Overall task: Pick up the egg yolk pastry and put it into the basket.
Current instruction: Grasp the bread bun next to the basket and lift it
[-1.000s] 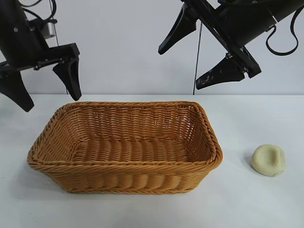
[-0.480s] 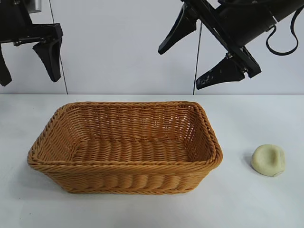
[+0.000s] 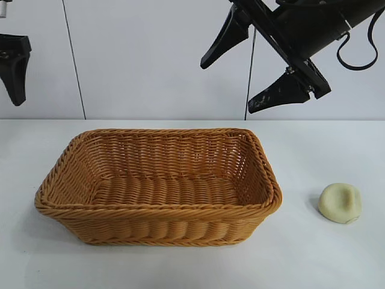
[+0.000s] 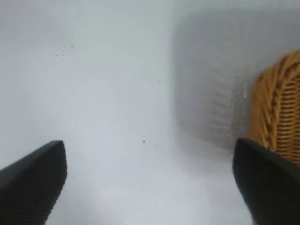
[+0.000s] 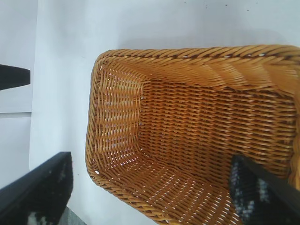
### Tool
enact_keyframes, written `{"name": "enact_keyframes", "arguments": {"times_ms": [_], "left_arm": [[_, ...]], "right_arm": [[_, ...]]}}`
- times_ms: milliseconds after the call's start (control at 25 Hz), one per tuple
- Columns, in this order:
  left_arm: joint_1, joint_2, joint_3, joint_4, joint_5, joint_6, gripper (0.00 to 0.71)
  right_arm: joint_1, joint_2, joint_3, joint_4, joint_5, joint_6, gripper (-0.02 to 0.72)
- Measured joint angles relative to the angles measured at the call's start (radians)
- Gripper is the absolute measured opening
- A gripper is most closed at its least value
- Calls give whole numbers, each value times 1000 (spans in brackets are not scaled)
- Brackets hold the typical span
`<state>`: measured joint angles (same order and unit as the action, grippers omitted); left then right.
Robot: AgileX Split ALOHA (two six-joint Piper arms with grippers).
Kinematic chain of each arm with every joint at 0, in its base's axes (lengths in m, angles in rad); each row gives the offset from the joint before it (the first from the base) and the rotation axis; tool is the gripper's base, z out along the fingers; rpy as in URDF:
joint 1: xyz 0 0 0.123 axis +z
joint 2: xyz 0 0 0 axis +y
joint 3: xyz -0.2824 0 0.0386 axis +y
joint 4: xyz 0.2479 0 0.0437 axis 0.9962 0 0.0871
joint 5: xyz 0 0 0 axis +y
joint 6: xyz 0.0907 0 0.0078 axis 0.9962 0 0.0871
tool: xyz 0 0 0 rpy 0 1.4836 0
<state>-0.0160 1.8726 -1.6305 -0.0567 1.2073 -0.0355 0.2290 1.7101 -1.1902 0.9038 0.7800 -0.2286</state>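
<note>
The egg yolk pastry (image 3: 340, 203), a small pale cream lump with a dent, lies on the white table to the right of the basket. The golden-brown wicker basket (image 3: 157, 208) stands in the middle and holds nothing; it also shows in the right wrist view (image 5: 117, 117) and its edge in the left wrist view (image 4: 276, 108). My right gripper (image 3: 240, 81) hangs high above the basket's far right corner, open and empty. My left gripper (image 4: 150, 187) is open and empty, high at the far left; one finger (image 3: 15, 66) shows in the exterior view.
The white table (image 3: 313, 259) runs to a pale wall behind. A thin dark cable (image 3: 249, 72) hangs behind the right arm. The other arm's finger (image 5: 14, 77) shows far off in the right wrist view.
My left gripper has risen and moved left, nearly out of the exterior view. The right arm, the basket and the pastry have not moved.
</note>
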Motion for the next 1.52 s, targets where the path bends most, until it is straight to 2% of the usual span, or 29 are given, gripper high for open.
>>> {"name": "enact_keyframes", "arguments": {"times_ms": [160, 360, 800, 1040, 1080, 1360, 1520], "left_arm": [[0, -119, 83, -5, 1, 1, 692], [0, -378, 267, -8, 2, 11, 692], [0, -938, 816, -8, 2, 24, 692], [0, -1212, 1059, -8, -61, 15, 692], [0, -1212, 1059, -8, -61, 15, 692], [0, -1499, 1118, -10, -119, 9, 692], [0, -1602, 1128, -10, -132, 9, 692]], "right_arm": [[0, 0, 0, 0, 0, 0, 644], [0, 0, 0, 0, 0, 0, 644], [0, 0, 0, 0, 0, 0, 644], [0, 0, 0, 0, 15, 0, 644], [0, 0, 0, 0, 16, 0, 644], [0, 0, 0, 0, 17, 0, 644], [0, 0, 0, 0, 17, 0, 644]]}}
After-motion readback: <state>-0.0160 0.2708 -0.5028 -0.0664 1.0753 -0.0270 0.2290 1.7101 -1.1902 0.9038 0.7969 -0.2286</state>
